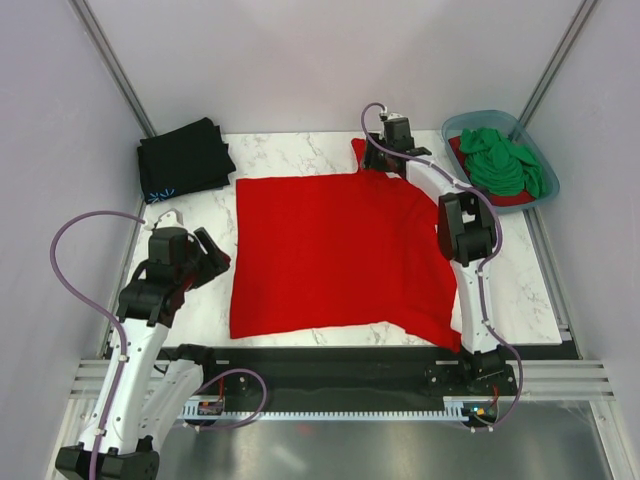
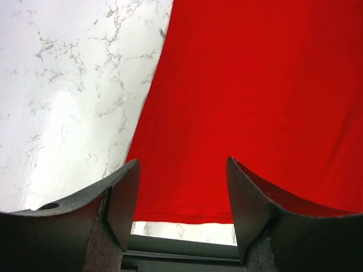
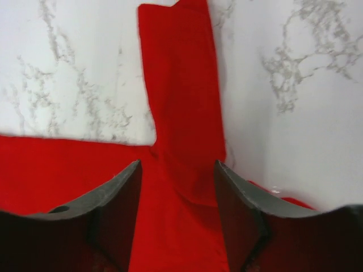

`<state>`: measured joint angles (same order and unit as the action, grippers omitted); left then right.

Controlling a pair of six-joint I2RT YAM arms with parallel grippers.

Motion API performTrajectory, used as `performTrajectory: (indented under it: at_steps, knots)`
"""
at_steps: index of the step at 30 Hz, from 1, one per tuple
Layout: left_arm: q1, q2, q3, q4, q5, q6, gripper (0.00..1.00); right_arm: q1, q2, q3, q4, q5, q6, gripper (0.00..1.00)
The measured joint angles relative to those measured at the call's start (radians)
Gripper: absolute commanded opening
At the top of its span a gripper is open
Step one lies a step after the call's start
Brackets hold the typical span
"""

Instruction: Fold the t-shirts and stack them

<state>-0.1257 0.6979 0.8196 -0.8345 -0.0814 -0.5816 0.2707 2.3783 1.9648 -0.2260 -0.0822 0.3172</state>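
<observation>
A bright red t-shirt (image 1: 340, 255) lies spread flat on the marble table (image 1: 290, 150). My left gripper (image 1: 214, 256) is open and empty just left of the shirt's left edge; the left wrist view shows the red cloth (image 2: 255, 85) between and beyond the open fingers (image 2: 182, 192). My right gripper (image 1: 386, 163) is open over the shirt's far sleeve (image 3: 178, 85), with its fingers (image 3: 177, 192) on either side of the sleeve. A folded black t-shirt (image 1: 183, 158) with a light-blue mark lies at the far left. A green t-shirt (image 1: 505, 160) lies on another red one (image 1: 512, 199) in the tub.
The blue-grey plastic tub (image 1: 470, 122) stands at the far right corner. Grey walls close in the table on the left, right and back. A black rail (image 1: 330, 360) runs along the table's near edge.
</observation>
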Motion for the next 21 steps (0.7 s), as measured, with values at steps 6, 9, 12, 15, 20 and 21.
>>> performTrajectory:
  at_steps: [6, 9, 12, 15, 20, 21]
  knots:
    - [0.0, 0.009, 0.0, 0.0, 0.0, 0.0, 0.69, -0.018, 0.102, 0.171, -0.092, 0.139, -0.08, 0.29]
    - [0.0, 0.011, 0.0, 0.0, 0.0, 0.0, 0.69, -0.048, 0.159, 0.274, -0.133, 0.206, -0.112, 0.08]
    - [0.0, 0.011, 0.0, 0.0, 0.0, 0.0, 0.69, -0.096, 0.169, 0.306, -0.158, 0.246, -0.103, 0.15]
    - [0.0, 0.014, 0.0, 0.0, 0.0, 0.0, 0.69, -0.14, 0.157, 0.303, -0.158, 0.216, -0.089, 0.27]
    - [0.0, 0.021, 0.0, 0.0, 0.0, 0.0, 0.68, -0.12, 0.016, 0.092, -0.128, 0.147, -0.087, 0.37]
    - [0.0, 0.02, 0.0, 0.0, 0.0, 0.0, 0.68, -0.092, -0.026, 0.032, -0.117, 0.135, -0.085, 0.37]
